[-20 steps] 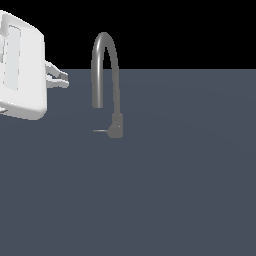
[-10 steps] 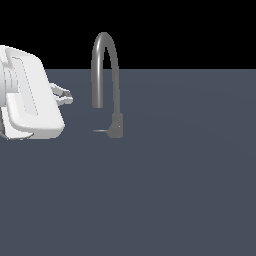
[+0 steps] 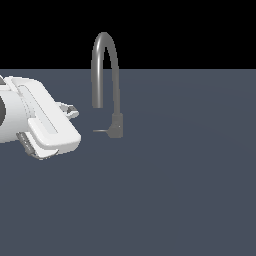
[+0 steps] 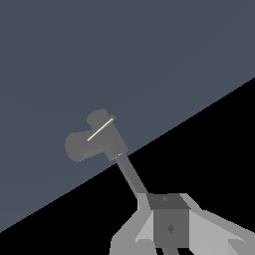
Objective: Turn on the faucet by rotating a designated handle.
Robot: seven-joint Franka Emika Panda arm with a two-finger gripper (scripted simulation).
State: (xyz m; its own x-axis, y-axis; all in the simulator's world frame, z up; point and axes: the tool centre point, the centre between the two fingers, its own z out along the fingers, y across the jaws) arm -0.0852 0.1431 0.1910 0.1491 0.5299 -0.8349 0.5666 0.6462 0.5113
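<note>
The faucet [image 3: 105, 65] is a slim grey tap with a tall inverted-U spout, standing on a small blocky base [image 3: 117, 126]. The handle [image 3: 100, 131] is a thin flat lever that sticks out from the base toward the exterior view's left. My gripper [image 3: 70, 110] reaches in from that side. Its tips are a short way from the handle, slightly above it, touching nothing. The fingers look shut with nothing between them. In the wrist view the handle [image 4: 99, 129] shows as a thin bright line on the base [image 4: 92, 142], and the gripper [image 4: 169, 219] covers part of the spout tube [image 4: 130, 175].
A flat dark grey-blue surface [image 3: 175, 190] spreads around the faucet. My bulky white hand and wrist [image 3: 35, 120] fill the exterior view's left edge. The background above the surface is black.
My gripper has come down from about mid-spout height to just above handle height. It has also shifted a little toward the faucet. The faucet and handle have not moved.
</note>
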